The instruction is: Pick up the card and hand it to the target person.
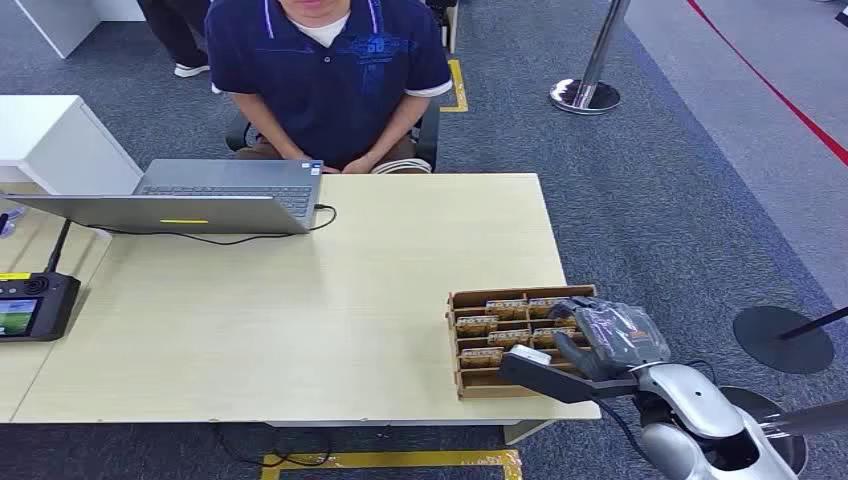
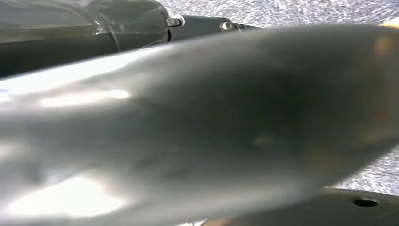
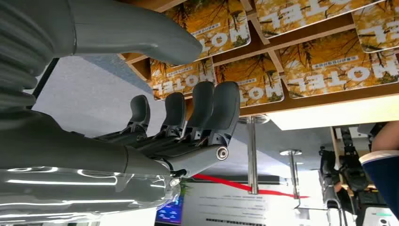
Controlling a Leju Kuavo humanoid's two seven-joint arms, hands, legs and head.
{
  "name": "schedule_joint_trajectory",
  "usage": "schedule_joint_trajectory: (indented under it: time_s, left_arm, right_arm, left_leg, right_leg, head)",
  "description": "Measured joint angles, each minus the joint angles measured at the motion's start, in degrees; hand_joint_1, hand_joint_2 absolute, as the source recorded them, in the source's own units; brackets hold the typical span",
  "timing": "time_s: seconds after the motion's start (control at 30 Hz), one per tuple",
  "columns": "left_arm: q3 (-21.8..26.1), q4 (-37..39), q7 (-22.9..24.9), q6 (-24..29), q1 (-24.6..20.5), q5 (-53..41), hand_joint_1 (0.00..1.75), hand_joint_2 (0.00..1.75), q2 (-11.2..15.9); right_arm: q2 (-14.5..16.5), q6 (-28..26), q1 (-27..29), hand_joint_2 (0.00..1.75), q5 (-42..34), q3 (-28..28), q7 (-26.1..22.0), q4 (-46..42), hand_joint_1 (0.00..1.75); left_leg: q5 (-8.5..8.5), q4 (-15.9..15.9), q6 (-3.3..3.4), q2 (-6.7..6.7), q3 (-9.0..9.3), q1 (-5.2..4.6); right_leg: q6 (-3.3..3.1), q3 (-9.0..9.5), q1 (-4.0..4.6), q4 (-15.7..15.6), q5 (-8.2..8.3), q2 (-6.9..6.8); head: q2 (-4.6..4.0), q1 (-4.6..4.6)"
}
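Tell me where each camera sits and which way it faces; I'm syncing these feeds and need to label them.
Head view: high on the body, looking down at the pale wooden table, the brown slotted card tray, the seated person in a navy polo shirt; the right hand shows.
Left wrist view: beside a blurred silver arm part, facing speckled grey carpet.
Right wrist view: behind the right hand, facing yellow "HOTEL" cards.
Head and right wrist views share the hand and the tray's cards.
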Motion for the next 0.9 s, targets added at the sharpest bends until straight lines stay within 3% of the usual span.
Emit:
schedule_joint_trajectory:
  time_s: [0.9]
  left_arm:
    - [-0.02, 0.02, 0.14, -0.02, 0.00, -0.93, 0.00, 0.00, 0.00]
  right_arm:
    - [-0.44, 0.13, 0.45, 1.75, -1.30, 0.59, 0.04, 2.43, 1.09]
  left_leg:
    - [0.00, 0.00, 0.00, 0.00, 0.01, 0.00]
  right_leg:
    - [0.00, -0.01, 0.00, 0.00, 0.00, 0.01]
  head:
    - [0.00, -0.01]
